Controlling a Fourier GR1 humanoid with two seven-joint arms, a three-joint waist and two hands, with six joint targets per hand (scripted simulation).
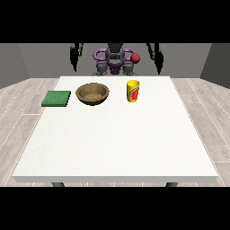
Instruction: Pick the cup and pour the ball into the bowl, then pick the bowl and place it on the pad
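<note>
A yellow cup point(132, 91) with a red mark stands upright on the white table point(117, 143), toward the far side. I cannot see a ball inside it. Left of the cup sits a brown wooden bowl point(92, 94). A green square pad point(56, 98) lies at the table's far left edge. The hand at the view's left point(74, 64) hangs behind the table's far edge, away from all three things. The hand at the view's right point(158, 64) hangs likewise, behind and right of the cup. Both hold nothing.
The robot's torso point(115, 60) stands behind the far edge, with a red ball point(135, 58) at its side. Grey plank floor surrounds the table. The near half of the tabletop is bare white surface.
</note>
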